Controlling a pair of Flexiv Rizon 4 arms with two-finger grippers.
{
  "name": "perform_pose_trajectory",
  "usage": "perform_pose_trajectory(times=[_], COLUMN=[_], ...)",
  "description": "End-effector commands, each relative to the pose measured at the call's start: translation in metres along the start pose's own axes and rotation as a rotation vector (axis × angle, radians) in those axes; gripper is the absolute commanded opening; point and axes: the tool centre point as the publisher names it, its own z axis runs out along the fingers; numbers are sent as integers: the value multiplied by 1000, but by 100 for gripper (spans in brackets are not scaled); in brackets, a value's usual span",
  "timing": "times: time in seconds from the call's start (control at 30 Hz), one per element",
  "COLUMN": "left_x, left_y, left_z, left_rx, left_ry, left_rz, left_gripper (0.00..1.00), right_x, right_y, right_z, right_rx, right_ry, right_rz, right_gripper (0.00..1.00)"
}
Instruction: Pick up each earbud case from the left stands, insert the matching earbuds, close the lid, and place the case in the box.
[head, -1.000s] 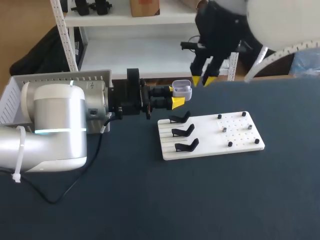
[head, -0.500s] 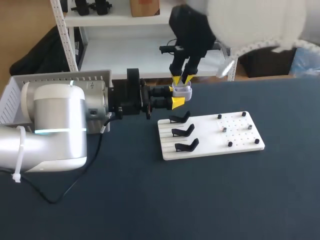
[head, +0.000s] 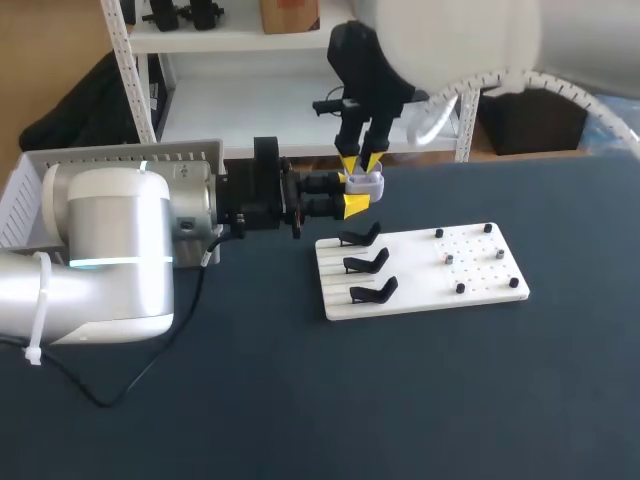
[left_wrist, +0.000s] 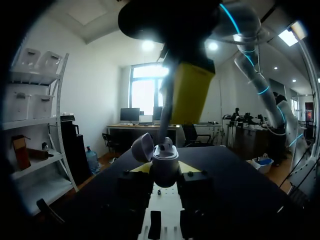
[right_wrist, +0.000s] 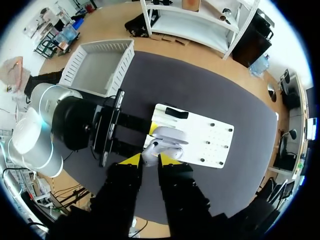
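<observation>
Swinging in from right, right arm (head: 366, 72) now above earbud case (head: 367, 182).

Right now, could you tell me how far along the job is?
Done: the three stands are bare. In hand: left gripper holds the earbud case, lid open, right gripper at it from above. Left: close the lid, put it in the box.

Open white plastic earbud case (head: 368, 183) in left gripper (head: 356, 193), just under right gripper (head: 360, 165), behind flat white stand board (head: 470, 282) on dark table (head: 300, 400).
</observation>
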Motion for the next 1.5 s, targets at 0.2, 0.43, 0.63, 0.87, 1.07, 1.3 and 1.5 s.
perform_pose_trajectory(times=[0.2,0.43,0.63,0.87,1.07,1.3,1.5], left_x=[1,1,1,1,1,1,1], left_y=[-1,-1,-1,-1,-1,-1,-1], left_z=[0,0,0,0,0,0,0], left_rx=[-3,-3,-3,-3,-3,-3,-3], left_ry=[-3,-3,-3,-3,-3,-3,-3], left_rz=[1,1,1,1,1,1,1], left_gripper=[0,0,0,0,0,0,0], right_x=[-1,2,2,3,2,2,2], right_y=[-1,-2,-3,-5,-8,-8,-6], right_z=[6,9,6,10,14,20,21], right_rx=[-2,-8,-16,-11,-8,-1,4], right_ry=[13,22,14,23,28,42,48], right_rz=[-4,-2,6,2,4,0,-10], right_gripper=[0,0,0,0,0,0,0])
